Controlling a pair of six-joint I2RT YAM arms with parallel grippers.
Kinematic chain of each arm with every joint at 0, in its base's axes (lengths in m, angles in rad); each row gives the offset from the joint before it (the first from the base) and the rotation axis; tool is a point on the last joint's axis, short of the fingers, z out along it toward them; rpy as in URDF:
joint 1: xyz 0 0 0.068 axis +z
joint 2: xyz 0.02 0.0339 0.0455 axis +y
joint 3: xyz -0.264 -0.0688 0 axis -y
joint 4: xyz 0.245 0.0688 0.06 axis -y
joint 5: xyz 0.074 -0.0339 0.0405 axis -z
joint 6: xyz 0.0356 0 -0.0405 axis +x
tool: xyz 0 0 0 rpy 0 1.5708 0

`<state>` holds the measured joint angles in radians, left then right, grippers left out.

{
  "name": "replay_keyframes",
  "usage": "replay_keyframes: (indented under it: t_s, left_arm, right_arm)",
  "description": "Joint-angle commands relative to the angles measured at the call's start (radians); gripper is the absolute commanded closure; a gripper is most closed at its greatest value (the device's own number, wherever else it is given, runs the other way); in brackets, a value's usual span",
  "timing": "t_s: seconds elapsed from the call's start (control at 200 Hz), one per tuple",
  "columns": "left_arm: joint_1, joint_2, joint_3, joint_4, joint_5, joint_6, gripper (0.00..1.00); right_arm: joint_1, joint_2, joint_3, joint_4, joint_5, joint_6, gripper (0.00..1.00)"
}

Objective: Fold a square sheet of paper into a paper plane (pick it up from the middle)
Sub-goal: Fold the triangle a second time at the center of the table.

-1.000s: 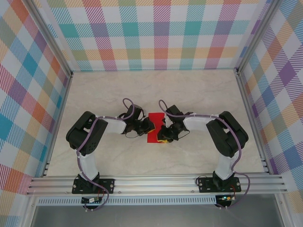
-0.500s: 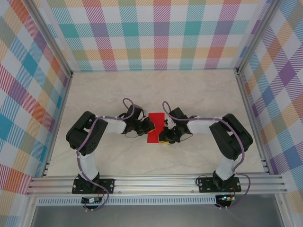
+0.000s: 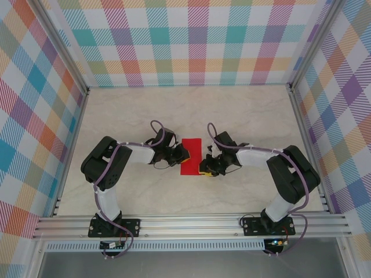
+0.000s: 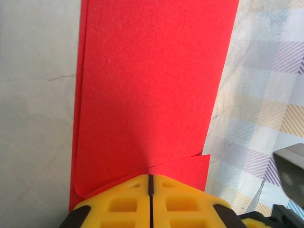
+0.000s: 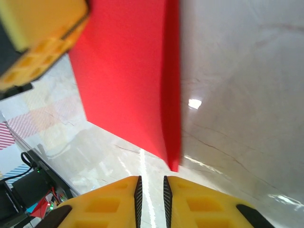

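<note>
Inside checked walls (image 3: 197, 40) of many colours, my two arms bend inward over the pale marbled table (image 3: 249, 116), the left arm (image 3: 116, 165) from the near-left corner and the right arm (image 3: 284, 171) from the near-right corner, meeting close to the table's middle, a little toward the near edge. Between them lies the square sheet of paper (image 3: 190, 156), bright red and folded into a narrower rectangle, its long sides running from the near edge toward the far edge. My left gripper (image 3: 181, 155) is clenched on the sheet's left side; in the left wrist view the yellow fingers (image 4: 118, 204) meet in a tight seam, and two red layers fan out from them, the upper one curling slightly at a corner. My right gripper (image 3: 204, 170) sits just beside the sheet's near-right corner, apart from the paper. In the right wrist view its fingers (image 5: 199, 204) stand narrowly parted with bare table showing through the slit, grasping nothing.
</note>
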<state>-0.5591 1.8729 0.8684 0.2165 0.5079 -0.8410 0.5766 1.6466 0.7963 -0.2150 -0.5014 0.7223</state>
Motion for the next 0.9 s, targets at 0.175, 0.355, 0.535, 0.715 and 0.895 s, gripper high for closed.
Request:
replay_keyframes:
  t_s: [0.175,0.355,0.535,0.715,0.895]
  left_arm:
    - [-0.018,0.031,-0.008,-0.106,-0.035,0.026,0.93]
    - [-0.017,0.031,-0.012,-0.106,-0.037,0.026,0.93]
    - [-0.017,0.031,-0.014,-0.111,-0.041,0.031,0.93]
    - [-0.018,0.034,-0.016,-0.111,-0.045,0.031,0.93]
    - [-0.018,0.038,-0.016,-0.115,-0.052,0.030,0.94]
  right_arm:
    - [0.035,0.120,0.126,0.005,-0.024,0.003,0.80]
    - [0.032,0.175,0.142,-0.092,0.074,-0.035,0.81]
    - [0.016,0.172,0.045,-0.056,0.064,-0.027,0.81]
    - [0.016,0.128,-0.002,-0.014,0.012,-0.018,0.80]
    - [0.016,0.087,-0.033,-0.014,-0.006,-0.027,0.79]
